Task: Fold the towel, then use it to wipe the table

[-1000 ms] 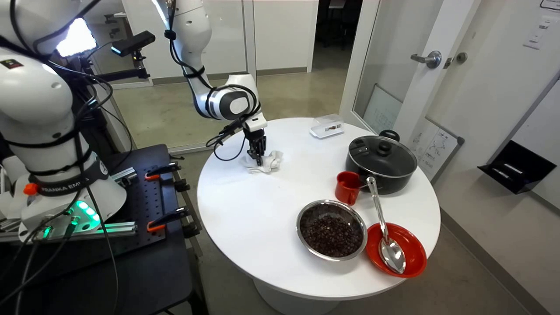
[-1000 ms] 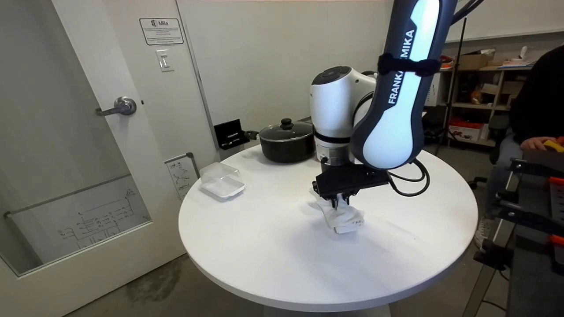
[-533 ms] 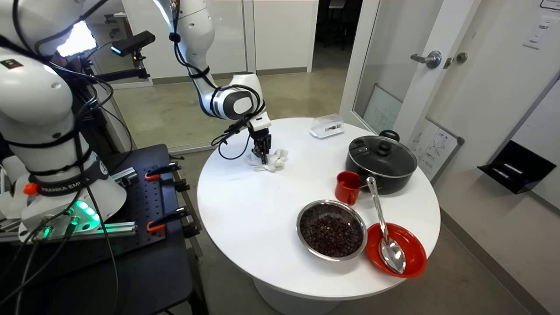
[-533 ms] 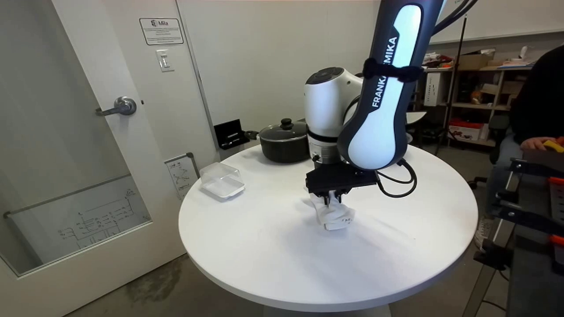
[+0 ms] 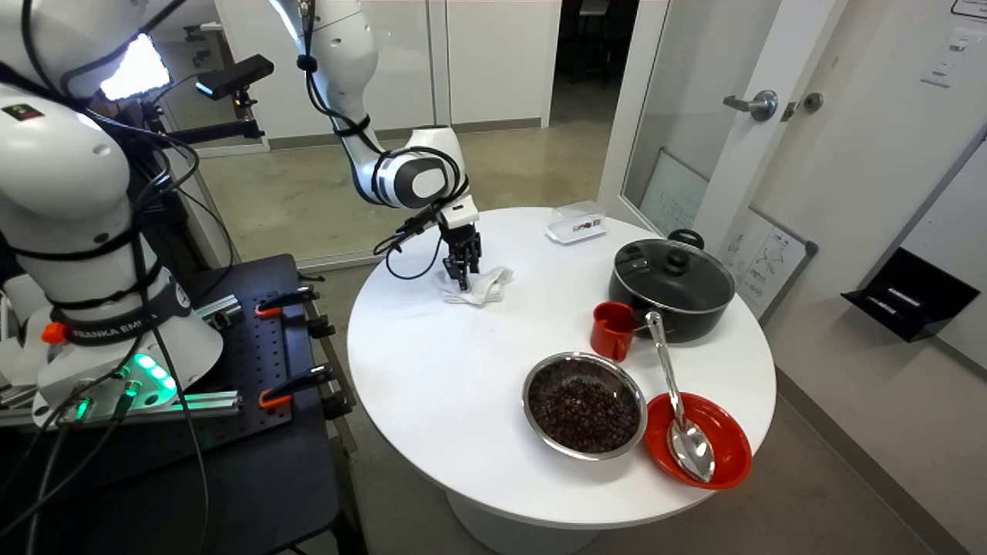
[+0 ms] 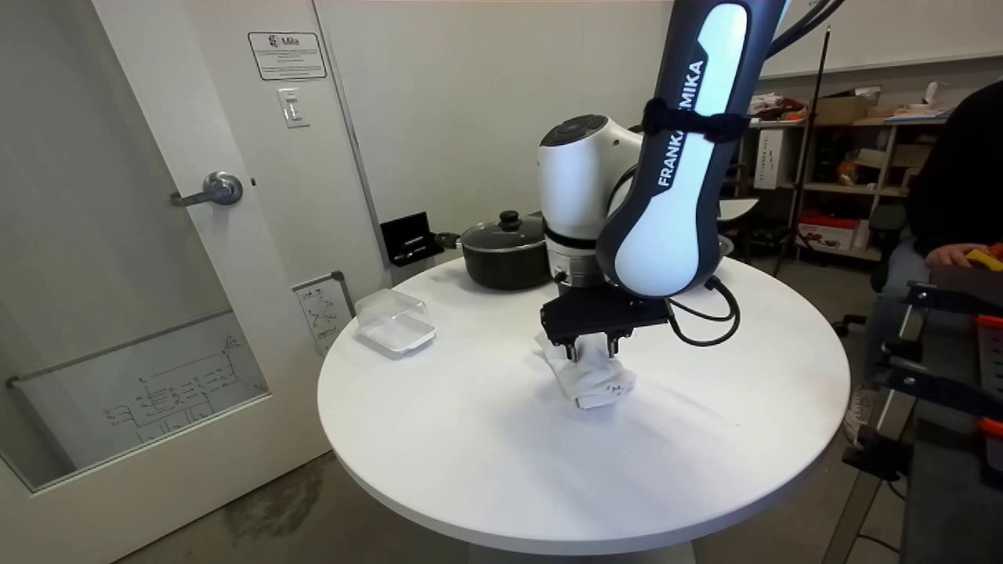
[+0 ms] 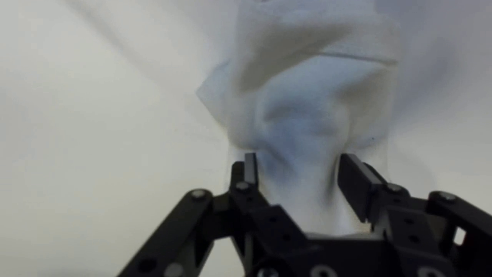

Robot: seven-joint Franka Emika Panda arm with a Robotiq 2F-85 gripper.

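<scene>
The white towel lies bunched and folded over itself on the round white table. In both exterior views it sits below the arm, on the side of the table away from the bowls. My gripper stands open above it, with the cloth showing between and beyond the two separated fingers. In an exterior view the gripper has its tips low over the towel; whether they touch it I cannot tell. The gripper hides part of the cloth.
A black lidded pot, a red mug, a metal bowl of dark bits and a red dish holding a spoon share the table. A clear plastic box stands near the edge towards the door.
The gripper and towel shifted slightly across the table, towards the clear box. Then the fingers, earlier pinching the cloth, spread apart and let it go; the cloth settled a little flatter.
</scene>
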